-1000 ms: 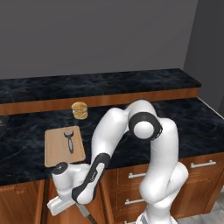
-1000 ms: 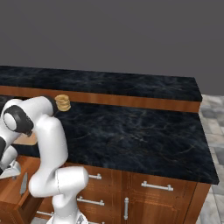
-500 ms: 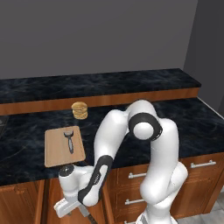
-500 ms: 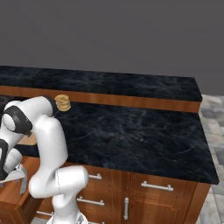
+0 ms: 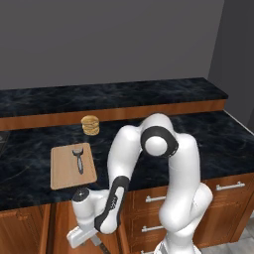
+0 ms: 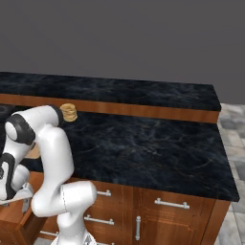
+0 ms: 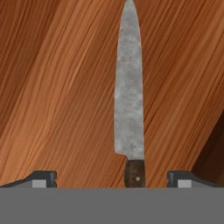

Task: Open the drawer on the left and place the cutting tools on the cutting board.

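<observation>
Arm bent low, jaws spread astride knife handle.

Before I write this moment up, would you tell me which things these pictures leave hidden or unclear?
- Knife handle: hand view, cut off at the bottom between the open fingers; whether they touch it cannot be told.
- Drawer: left base view, its inside is hidden behind the arm.
- Cutting board: right base view, almost wholly behind the arm.
- Peeler: left base view, too small to make out its cutting edge.
</observation>
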